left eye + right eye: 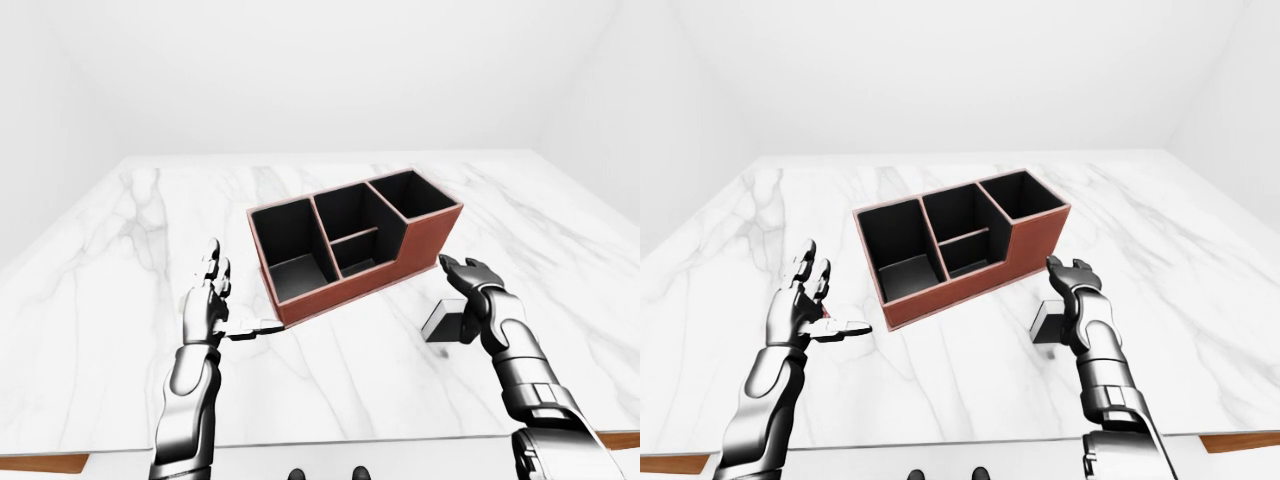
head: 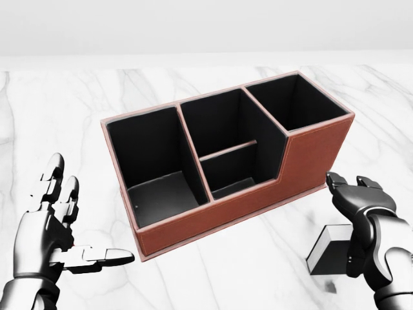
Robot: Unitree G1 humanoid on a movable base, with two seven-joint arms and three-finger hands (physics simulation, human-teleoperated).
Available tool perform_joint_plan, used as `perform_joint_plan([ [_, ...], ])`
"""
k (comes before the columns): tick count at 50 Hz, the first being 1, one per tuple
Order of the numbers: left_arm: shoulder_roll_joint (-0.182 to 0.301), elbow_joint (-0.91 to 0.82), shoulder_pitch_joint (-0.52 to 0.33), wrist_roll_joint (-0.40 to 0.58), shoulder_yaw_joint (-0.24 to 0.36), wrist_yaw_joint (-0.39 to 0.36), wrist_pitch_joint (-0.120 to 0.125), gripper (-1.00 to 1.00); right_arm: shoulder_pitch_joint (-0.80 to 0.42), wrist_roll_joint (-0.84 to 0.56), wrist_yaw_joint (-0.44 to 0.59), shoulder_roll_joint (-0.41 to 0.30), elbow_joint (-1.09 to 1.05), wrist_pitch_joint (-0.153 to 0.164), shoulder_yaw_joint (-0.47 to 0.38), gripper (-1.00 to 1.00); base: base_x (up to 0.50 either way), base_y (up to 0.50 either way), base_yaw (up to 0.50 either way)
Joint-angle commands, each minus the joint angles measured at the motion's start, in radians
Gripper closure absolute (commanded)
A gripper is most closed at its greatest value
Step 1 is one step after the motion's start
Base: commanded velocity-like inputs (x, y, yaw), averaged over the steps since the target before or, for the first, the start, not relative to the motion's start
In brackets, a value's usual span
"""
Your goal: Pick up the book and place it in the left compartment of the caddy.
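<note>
Where the white marble table (image 2: 258, 271) fills the head view, the left hand (image 2: 48, 236) stands at the lower left, palm turned toward the caddy, its two upper fingers (image 2: 55, 177) raised and its thumb (image 2: 97, 258) stretched flat to the right; the hand is spread wide and holds nothing, and the thumb tip lies just beside the caddy's lower left corner, though contact cannot be judged. The caddy (image 2: 310, 158), reddish brown outside and black inside, sits at the centre of the view, skewed so that its right end lies higher in the picture. Its left compartment (image 2: 151, 168) is deep and holds nothing; the middle compartment (image 2: 229, 142) is split by a low crosswise divider (image 2: 227, 150); the right compartment (image 2: 293, 103) is walled to full height, and the near wall steps down in a slant between right and middle. To the right, below the caddy's right end, the book (image 2: 326, 252) rests on the table, dark-covered with a pale face showing, well apart from the left compartment. The right hand (image 2: 361, 206) hangs just above and partly before the book, fingers (image 2: 339, 184) curled loosely and spread, closed on nothing; whether it touches the book cannot be told. In the left-eye view both forearms (image 1: 190, 400) rise from the bottom edge, and a plain white wall (image 1: 320, 70) stands beyond the table.
</note>
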Motion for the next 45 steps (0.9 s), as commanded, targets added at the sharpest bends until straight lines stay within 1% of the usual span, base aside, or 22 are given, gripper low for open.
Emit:
perform_joint_plan([
  [1, 0.002, 0.018, -0.008, 0.002, 0.0, 0.001, 0.0, -1.0, -0.067, 0.062, -0.138, 0.003, 0.246, 0.0, 0.057, -1.0, 0.0, 0.0, 0.0],
  [7, 0.001, 0.021, -0.006, 0.007, -0.004, 0.004, 0.0, -1.0, -0.093, 0.111, -0.19, -0.015, 0.343, 0.0, 0.067, -1.0, 0.0, 0.0, 0.0],
  [12, -0.001, 0.016, -0.003, 0.011, -0.008, 0.005, 0.0, -1.0, -0.081, 0.126, -0.199, -0.031, 0.366, 0.0, 0.079, -1.0, 0.0, 0.0, 0.0],
  [23, -0.002, 0.015, -0.002, 0.013, -0.009, 0.006, 0.0, -1.0, -0.089, 0.162, -0.241, -0.057, 0.434, 0.0, 0.077, -1.0, 0.0, 0.0, 0.0],
  [24, -0.002, 0.017, -0.003, 0.013, -0.009, 0.006, 0.0, -1.0, -0.089, 0.159, -0.252, -0.059, 0.445, 0.0, 0.081, -0.42, 0.0, 0.0, 0.0],
  [25, -0.002, 0.017, -0.003, 0.013, -0.009, 0.006, 0.0, -1.0, -0.087, 0.161, -0.25, -0.061, 0.445, 0.0, 0.082, 0.77, 0.0, 0.0, 0.0],
  [26, -0.002, 0.016, -0.002, 0.013, -0.009, 0.006, 0.0, -1.0, -0.078, 0.159, -0.248, -0.066, 0.436, 0.0, 0.085, 1.0, 0.0, 0.0, 0.0],
  [32, -0.001, 0.017, -0.003, 0.013, -0.008, 0.006, 0.0, -1.0, -0.037, 0.153, -0.205, -0.085, 0.365, 0.0, 0.072, 1.0, 0.0, 0.0, 0.0],
  [33, -0.001, 0.017, -0.003, 0.013, -0.008, 0.006, 0.0, -1.0, -0.022, 0.14, -0.173, -0.091, 0.355, 0.0, 0.079, 1.0, 0.0, 0.0, 0.0],
  [35, -0.001, 0.018, -0.004, 0.012, -0.007, 0.005, 0.0, -1.0, -0.006, 0.13, -0.154, -0.092, 0.331, 0.0, 0.072, 1.0, 0.0, 0.0, 0.0],
  [40, 0.0, 0.028, -0.008, 0.012, -0.007, 0.005, 0.0, -1.0, -0.006, 0.118, -0.121, -0.092, 0.302, 0.0, 0.054, 1.0, 0.0, 0.0, 0.0],
  [45, 0.0, 0.028, -0.008, 0.012, -0.008, 0.006, 0.0, -1.0, 0.02, 0.078, -0.022, -0.083, 0.185, 0.0, 0.046, 1.0, 0.0, 0.0, 0.0],
])
